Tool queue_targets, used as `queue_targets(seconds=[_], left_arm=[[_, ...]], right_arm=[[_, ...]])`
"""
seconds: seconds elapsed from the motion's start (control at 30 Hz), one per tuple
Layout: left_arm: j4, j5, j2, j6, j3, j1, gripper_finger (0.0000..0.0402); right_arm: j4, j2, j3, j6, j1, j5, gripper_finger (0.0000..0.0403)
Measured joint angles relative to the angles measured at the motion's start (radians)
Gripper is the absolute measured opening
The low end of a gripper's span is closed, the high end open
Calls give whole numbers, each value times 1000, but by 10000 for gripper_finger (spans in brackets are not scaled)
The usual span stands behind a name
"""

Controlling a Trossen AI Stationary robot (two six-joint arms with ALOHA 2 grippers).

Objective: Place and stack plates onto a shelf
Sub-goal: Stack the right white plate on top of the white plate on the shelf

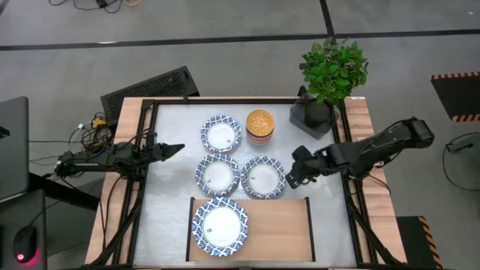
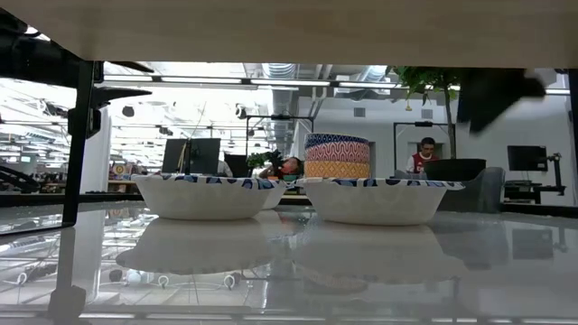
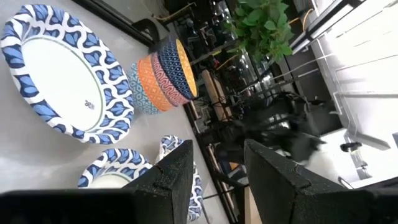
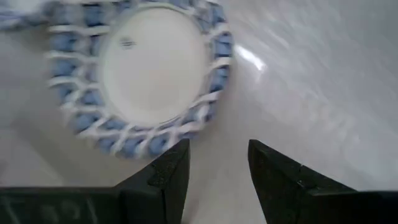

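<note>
The four plates [image 1: 221,135] [image 1: 217,175] [image 1: 262,177] [image 1: 220,226] each have a blue-and-white patterned rim around a plain white centre. The shelf [image 1: 274,229] is light wood with black rails. The bowls [image 1: 259,125] are banded in orange, blue and red zigzags. The plant [image 1: 333,69] is green in a black pot. The table [image 1: 169,187] is glossy white-grey. Both arms are dark.

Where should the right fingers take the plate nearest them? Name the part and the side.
Take the plate by its patterned rim on the edge facing the right gripper. It lies flat, so only the raised, fluted rim gives purchase. The opposite edge nearly touches the neighbouring plate, so come from the open side, fingers straddling the rim.
</note>
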Motion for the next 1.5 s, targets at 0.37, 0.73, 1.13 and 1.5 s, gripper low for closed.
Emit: queue_targets(seconds=[0.37,0.73,1.13,1.5], left_arm=[[-6,-6,0,10,0,0,128],[-33,-5,-1,10,0,0,128],[-59,-6,7,0,0,0,128],[-86,-5,7,-29,0,0,128]], right_arm=[[302,25,-164,-96,-175,-91,255],[438,196,-164,-163,-203,-102,255],[472,261,-159,-139,-204,-152,139],[448,145,-159,-58,-217,-161,32]])
